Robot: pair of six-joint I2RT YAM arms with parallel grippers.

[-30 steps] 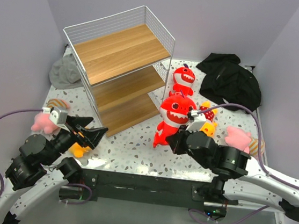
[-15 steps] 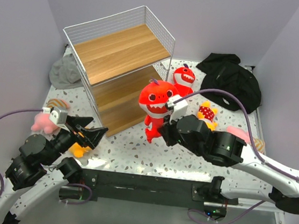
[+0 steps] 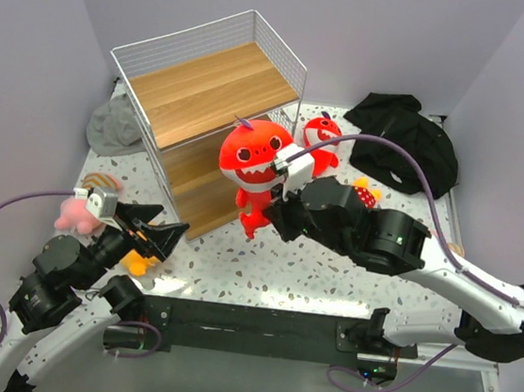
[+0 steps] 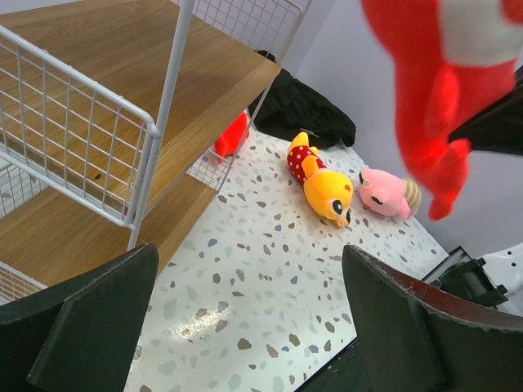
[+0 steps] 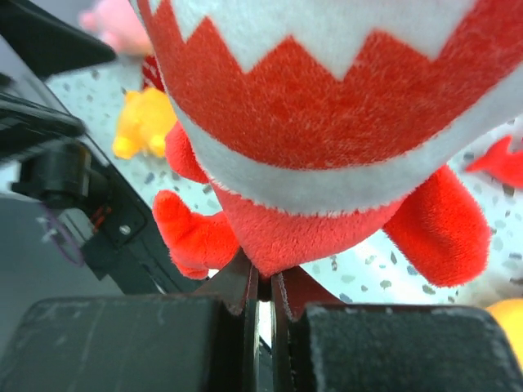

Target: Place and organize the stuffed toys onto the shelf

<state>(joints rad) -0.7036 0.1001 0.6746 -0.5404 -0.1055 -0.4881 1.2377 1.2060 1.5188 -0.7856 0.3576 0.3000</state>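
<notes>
1. Red shark [image 3: 255, 157]: held aloft just in front of the shelf [image 3: 212, 91], level with its middle board. The right gripper [image 5: 260, 282] has its jaws pinched tight on the lower belly.
2. Handling: probably light, soft and squashy. A deep pinch on the stuffed body suits it, not the fins.
3. Left gripper [image 3: 161, 230]: jaws spread, empty, near the shelf's front corner.

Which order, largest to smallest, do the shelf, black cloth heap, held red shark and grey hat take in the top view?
1. shelf
2. black cloth heap
3. held red shark, up nearer the camera, so unsure
4. grey hat, partly behind the shelf
</notes>
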